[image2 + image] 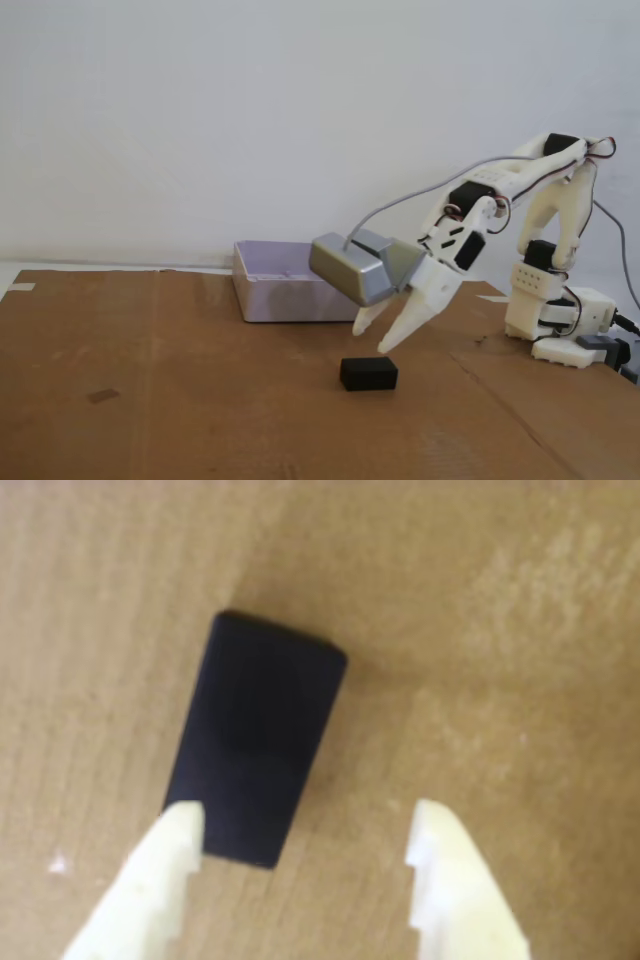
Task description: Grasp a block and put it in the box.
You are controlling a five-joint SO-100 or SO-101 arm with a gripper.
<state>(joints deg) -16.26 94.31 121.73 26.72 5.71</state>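
A plain white wall (250,120) fills the background of the fixed view. Below it stretches the tabletop, covered with flat brown corrugated cardboard (150,380) whose ribbing shows clearly in the wrist view. At the right of the fixed view stands the white plastic robot arm (545,250) with black servo motors, its base resting on the cardboard and its links reaching over to the left and downward. Against the wall, left of the arm's wrist, sits the shallow pale lilac-grey plastic box (285,285) with low walls. In front of the box's right end hangs the grey metallic camera housing (350,268), mounted on the arm's wrist and fed by a thin grey cable (420,195). Beneath it the white two-finger end effector (380,340) points down at the cardboard, its jaws spread wide apart and holding nothing. The small matte black rectangular block (368,373) lies flat on the cardboard just under the fingertips, in front of the box and apart from it. In the wrist view the block (255,735) lies tilted, its near corner just beside the left fingertip (180,825), while the right fingertip stands clear of it
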